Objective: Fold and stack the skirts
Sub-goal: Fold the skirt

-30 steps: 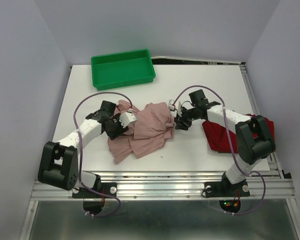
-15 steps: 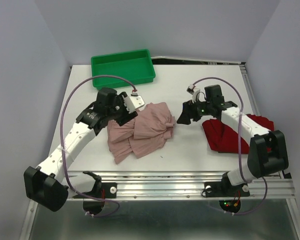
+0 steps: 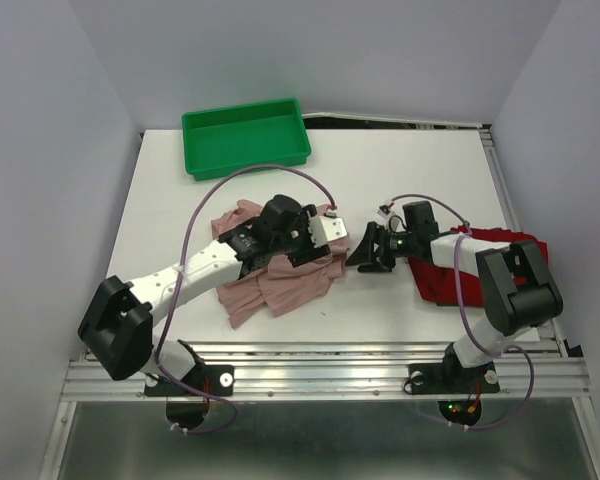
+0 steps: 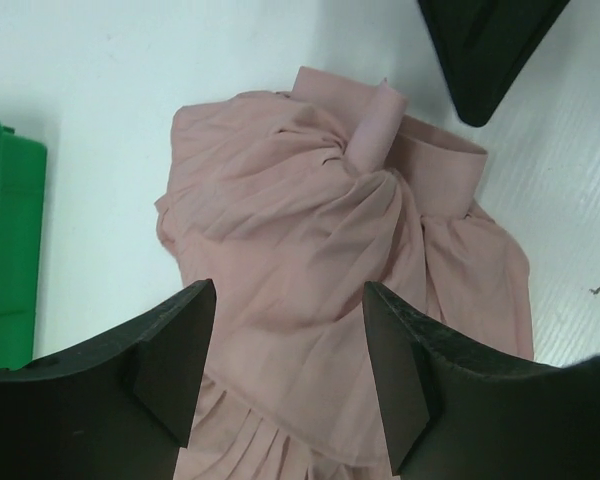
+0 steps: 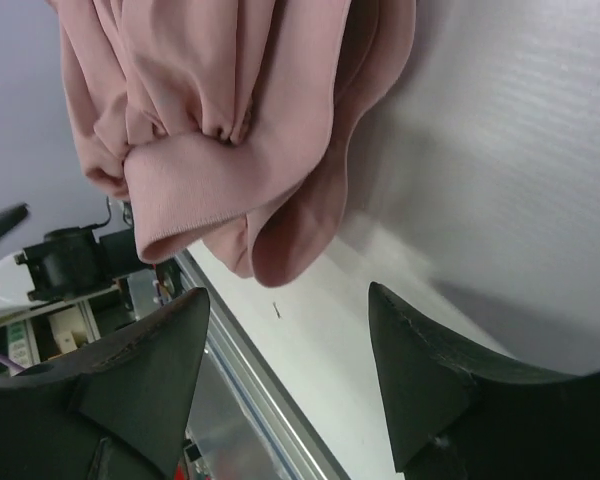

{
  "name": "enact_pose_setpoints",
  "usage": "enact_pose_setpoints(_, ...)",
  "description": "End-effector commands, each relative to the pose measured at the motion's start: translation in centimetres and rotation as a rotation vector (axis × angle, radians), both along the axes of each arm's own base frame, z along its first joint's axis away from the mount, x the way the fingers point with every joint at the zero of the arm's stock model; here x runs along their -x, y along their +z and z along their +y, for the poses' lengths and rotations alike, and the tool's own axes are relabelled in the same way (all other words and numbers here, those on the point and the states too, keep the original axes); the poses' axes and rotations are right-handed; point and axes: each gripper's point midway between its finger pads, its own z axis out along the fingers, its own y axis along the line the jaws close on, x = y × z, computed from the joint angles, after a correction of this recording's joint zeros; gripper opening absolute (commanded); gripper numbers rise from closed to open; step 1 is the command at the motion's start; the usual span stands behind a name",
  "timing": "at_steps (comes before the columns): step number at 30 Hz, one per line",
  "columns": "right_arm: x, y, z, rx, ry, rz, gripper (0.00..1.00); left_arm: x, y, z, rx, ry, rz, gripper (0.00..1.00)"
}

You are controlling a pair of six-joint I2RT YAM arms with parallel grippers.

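The dusty pink ruffled skirt (image 3: 278,282) lies crumpled at the middle of the table. My left gripper (image 3: 302,243) hovers over its right part, open and empty. In the left wrist view the pink skirt (image 4: 330,220) fills the space between and beyond the spread fingers (image 4: 170,355). My right gripper (image 3: 366,255) is open and empty, low over the table just right of the skirt's edge. The right wrist view shows the skirt's waistband fold (image 5: 230,130) ahead of my right gripper (image 5: 290,340). The dark red skirt (image 3: 450,275) lies bunched at the right, partly under my right arm.
A green plastic tray (image 3: 242,110) stands at the back left; its corner shows in the left wrist view (image 4: 5,240). The table's front rail (image 3: 330,350) runs close below the skirts. The right wall is close to the red skirt.
My left arm has swung right, from the pink skirt's back-left side to over its right part. My right gripper has moved forward, beside the skirt's right edge.
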Motion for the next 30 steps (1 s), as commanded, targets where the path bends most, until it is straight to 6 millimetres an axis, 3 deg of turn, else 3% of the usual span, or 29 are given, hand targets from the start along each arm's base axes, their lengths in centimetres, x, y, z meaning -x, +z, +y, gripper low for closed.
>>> enact_pose_setpoints(1, -2.1, 0.9, 1.1, -0.094, -0.045, -0.043, 0.69, -0.4, 1.2, -3.3, 0.077, -0.060, -0.062, 0.72)
enact_pose_setpoints(5, -2.5, 0.0, 1.5, -0.106, -0.050, -0.037, 0.65, -0.8, -0.7, -5.4, 0.047, -0.109, -0.036, 0.73)
enact_pose_setpoints(8, -2.5, -0.7, 1.6, -0.103, -0.050, -0.020, 0.61, -1.0, -1.8, -5.9, 0.029, -0.124, -0.018, 0.73)
enact_pose_setpoints(14, -2.4, -1.9, 1.4, -0.092, -0.067, 0.003, 0.41, -0.9, -4.0, -5.9, -0.019, -0.154, -0.004, 0.71)
enact_pose_setpoints(17, -2.6, -2.0, 1.5, -0.096, -0.069, 0.004, 0.38, -0.8, -5.1, -5.6, -0.044, -0.163, -0.006, 0.67)
enact_pose_setpoints(18, -2.7, -2.0, 1.5, -0.098, -0.069, 0.000, 0.33, -0.7, -5.5, -5.5, -0.055, -0.168, 0.000, 0.61)
enact_pose_setpoints(19, -2.7, -2.0, 1.5, -0.099, -0.067, -0.004, 0.30, -0.7, -5.6, -5.5, -0.055, -0.171, 0.003, 0.61)
enact_pose_setpoints(22, -2.7, -2.2, 1.6, -0.105, -0.068, 0.002, 0.19, -0.2, -5.9, -5.2, -0.061, -0.177, 0.019, 0.39)
enact_pose_setpoints(27, -2.7, -2.3, 1.6, -0.106, -0.072, -0.001, 0.04, 0.1, -5.6, -4.9, -0.071, -0.179, 0.031, 0.13)
enact_pose_setpoints(29, -2.7, -2.2, 1.6, -0.108, -0.078, 0.007, 0.04, 0.3, -5.9, -4.5, -0.087, -0.166, 0.053, 0.07)
enact_pose_setpoints(30, -2.6, -2.1, 1.6, -0.111, -0.077, 0.008, 0.14, 0.4, -6.0, -4.3, -0.094, -0.161, 0.057, 0.06)
